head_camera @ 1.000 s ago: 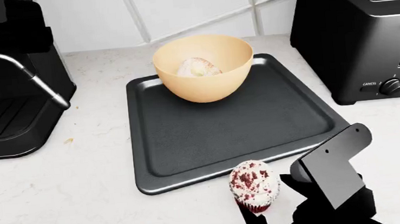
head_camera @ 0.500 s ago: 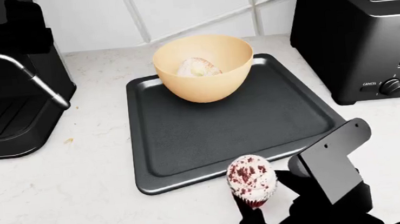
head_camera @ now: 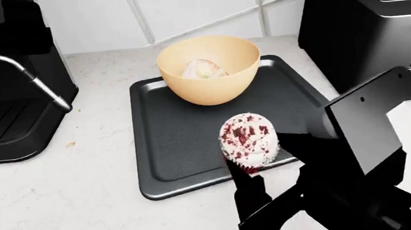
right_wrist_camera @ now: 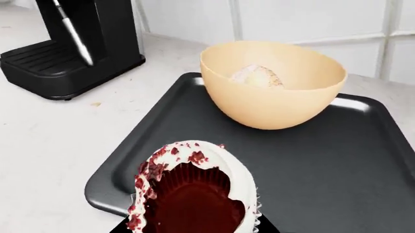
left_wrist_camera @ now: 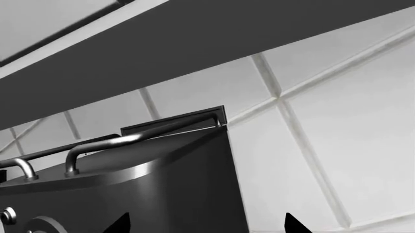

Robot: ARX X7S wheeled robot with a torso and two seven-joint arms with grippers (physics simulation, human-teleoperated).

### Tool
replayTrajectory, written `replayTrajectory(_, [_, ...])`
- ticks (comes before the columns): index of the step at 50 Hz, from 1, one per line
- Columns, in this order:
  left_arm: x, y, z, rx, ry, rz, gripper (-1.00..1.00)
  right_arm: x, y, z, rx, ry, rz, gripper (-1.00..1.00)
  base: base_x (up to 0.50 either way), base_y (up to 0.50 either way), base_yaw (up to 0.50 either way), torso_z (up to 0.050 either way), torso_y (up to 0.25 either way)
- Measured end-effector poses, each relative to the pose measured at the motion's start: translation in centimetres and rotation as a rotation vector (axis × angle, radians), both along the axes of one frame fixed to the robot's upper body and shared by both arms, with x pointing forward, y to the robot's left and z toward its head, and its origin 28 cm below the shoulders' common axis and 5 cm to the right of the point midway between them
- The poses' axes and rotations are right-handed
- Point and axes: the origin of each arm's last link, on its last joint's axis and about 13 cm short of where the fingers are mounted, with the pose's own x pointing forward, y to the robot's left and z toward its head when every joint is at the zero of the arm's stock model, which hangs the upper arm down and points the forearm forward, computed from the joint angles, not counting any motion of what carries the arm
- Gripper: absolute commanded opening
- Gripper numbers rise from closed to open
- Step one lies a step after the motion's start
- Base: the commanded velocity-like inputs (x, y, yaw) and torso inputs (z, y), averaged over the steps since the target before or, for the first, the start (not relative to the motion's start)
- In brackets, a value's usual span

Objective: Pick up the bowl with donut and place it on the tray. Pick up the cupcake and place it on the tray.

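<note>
Far left, a black coffee machine (head_camera: pixel 17 92) stands on the pale surface (head_camera: pixel 84 176), and your left arm shows only as a dark mass beside it. The left wrist view gives tiled wall and the machine's top with two dark tips at its edge, so I cannot tell how the left fingers stand.

Centre: the tray (head_camera: pixel 166 177) lies flat, and the bowl (head_camera: pixel 210 70) with the donut (head_camera: pixel 203 69) inside already sits at its far end — that half looks done.

Right of centre, your right gripper (head_camera: pixel 252 172) is closed on the cupcake (head_camera: pixel 248 139), which is held clear of the surface and tipped well over, wrapper toward the wrist.

It hangs over the middle of the tray's near part, bowl well apart beyond it — bare tray floor lies below; level it before lowering.

Far right, the toaster (head_camera: pixel 376 27) stands off the tray.
</note>
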Motion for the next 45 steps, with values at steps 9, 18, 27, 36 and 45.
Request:
replayTrajectory(9, [0.0, 0.1, 0.0, -0.002, -0.001, 0.0, 1.0, 1.5, 0.8, 1.5, -0.016, -0.021, -0.054, -1.0, 0.0, 0.0, 0.0, 0.0, 0.0])
replayTrajectory(18, [0.0, 0.2, 0.0, -0.004, -0.002, 0.002, 1.0, 3.3, 1.8, 2.2, -0.033, -0.03, -0.084, -1.0, 0.0, 0.0, 0.0, 0.0, 0.0])
replayTrajectory(27, [-0.1, 0.2, 0.0, -0.005, -0.003, 0.003, 1.0, 4.8, 2.6, 2.2, -0.026, -0.036, -0.099, -1.0, 0.0, 0.0, 0.0, 0.0, 0.0])
replayTrajectory(36, [-0.1, 0.3, 0.0, -0.006, -0.003, 0.005, 1.0, 6.1, 3.4, 1.6, -0.021, -0.028, -0.108, -1.0, 0.0, 0.0, 0.0, 0.0, 0.0])
replayTrajectory(45, [-0.1, 0.3, 0.0, -0.008, -0.003, 0.006, 1.0, 7.0, 3.9, 0.7, -0.019, -0.017, -0.115, -1.0, 0.0, 0.0, 0.0, 0.0, 0.0])
